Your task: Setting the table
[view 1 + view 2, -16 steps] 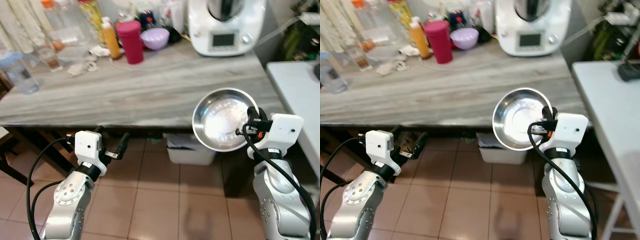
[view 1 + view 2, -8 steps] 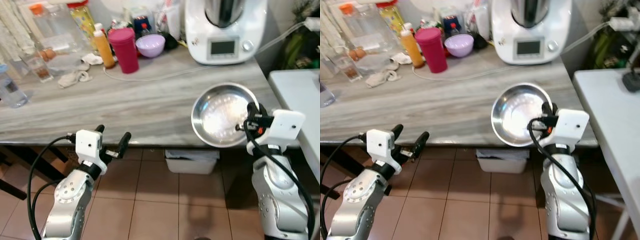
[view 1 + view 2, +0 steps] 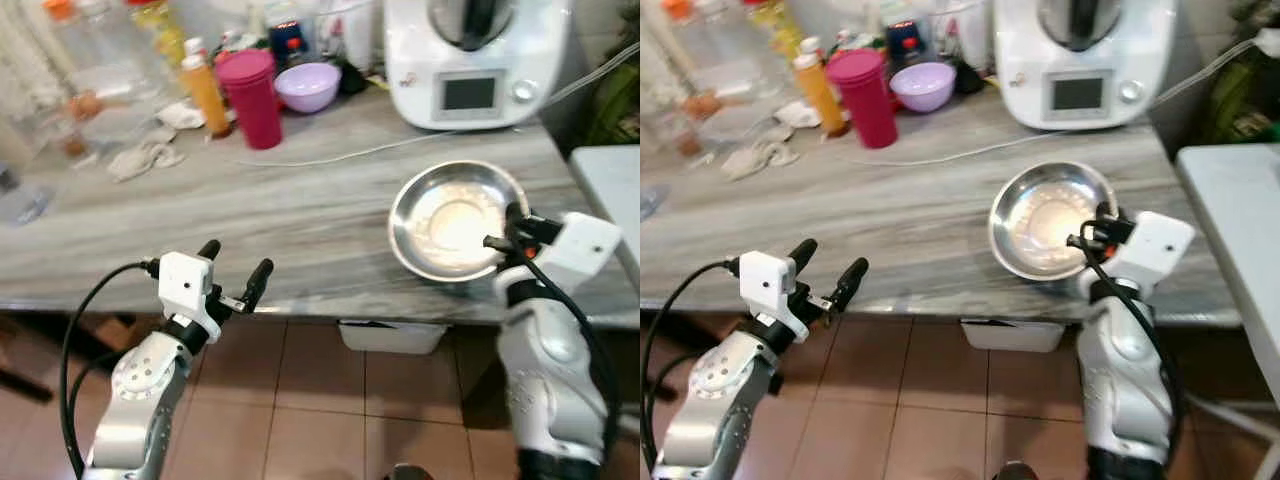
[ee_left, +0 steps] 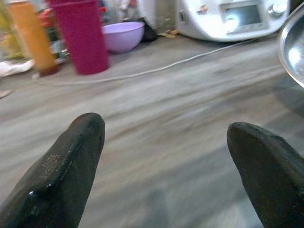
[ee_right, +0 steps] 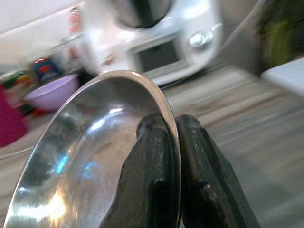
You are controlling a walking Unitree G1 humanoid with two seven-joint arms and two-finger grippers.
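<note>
Whereas a second ago we held the steel bowl (image 3: 455, 218) short of the table (image 3: 250, 200), our right gripper (image 3: 512, 232) — clamped on its rim — now carries it over the tabletop; left gripper (image 3: 236, 274) agape, idle.

white food processor (image 3: 476, 55) (corded), magenta tumbler (image 3: 253, 85), purple bowl (image 3: 308, 86).

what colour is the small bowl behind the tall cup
Pale purple; the bowl beside the magenta cup shows best in the left eye view.
</note>
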